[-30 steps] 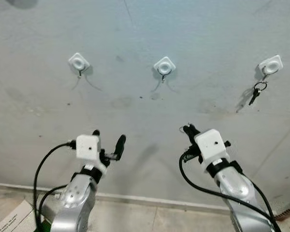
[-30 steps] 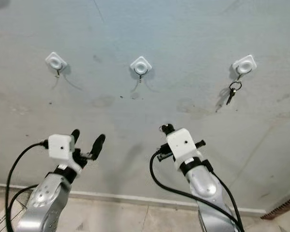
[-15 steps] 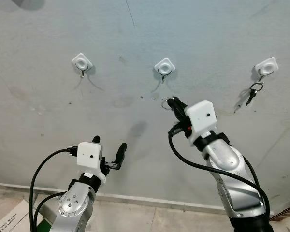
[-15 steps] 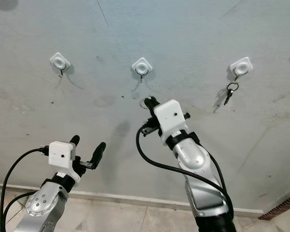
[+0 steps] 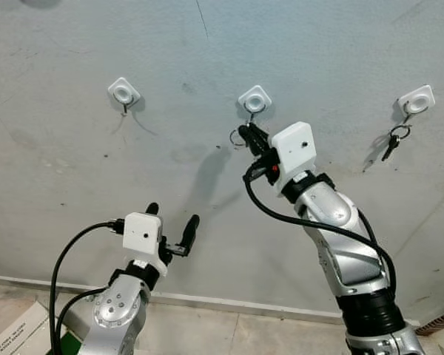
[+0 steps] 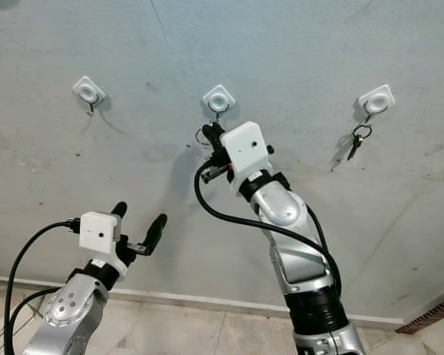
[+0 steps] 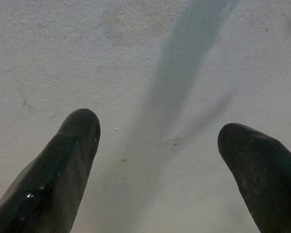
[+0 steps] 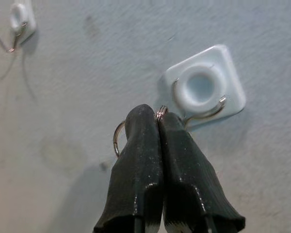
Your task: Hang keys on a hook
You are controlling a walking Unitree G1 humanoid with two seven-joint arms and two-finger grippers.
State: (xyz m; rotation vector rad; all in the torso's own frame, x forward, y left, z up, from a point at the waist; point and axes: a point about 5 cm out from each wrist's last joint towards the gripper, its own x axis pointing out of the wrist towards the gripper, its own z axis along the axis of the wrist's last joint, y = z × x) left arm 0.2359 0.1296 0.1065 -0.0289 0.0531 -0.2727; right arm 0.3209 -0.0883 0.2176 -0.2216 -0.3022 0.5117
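Three white hooks sit in a row on the grey wall: left hook [image 5: 123, 93], middle hook [image 5: 254, 100], right hook [image 5: 415, 100]. A key on a ring [image 5: 392, 141] hangs from the right hook. My right gripper [image 5: 243, 135] is raised just below the middle hook, shut on a metal key ring [image 8: 117, 138]. In the right wrist view the ring pokes out between the fingertips [image 8: 144, 119], close beside the middle hook [image 8: 203, 87]. My left gripper [image 5: 172, 220] is low at the left, open and empty, facing bare wall.
A baseboard [image 5: 229, 303] runs along the bottom of the wall above a tiled floor. Black cables loop from both wrists. A white box corner [image 5: 15, 333] lies on the floor at the lower left.
My right arm has risen from low at the right up and leftward to the middle hook, carrying the key ring. My left gripper has kept about the same height and stayed open.
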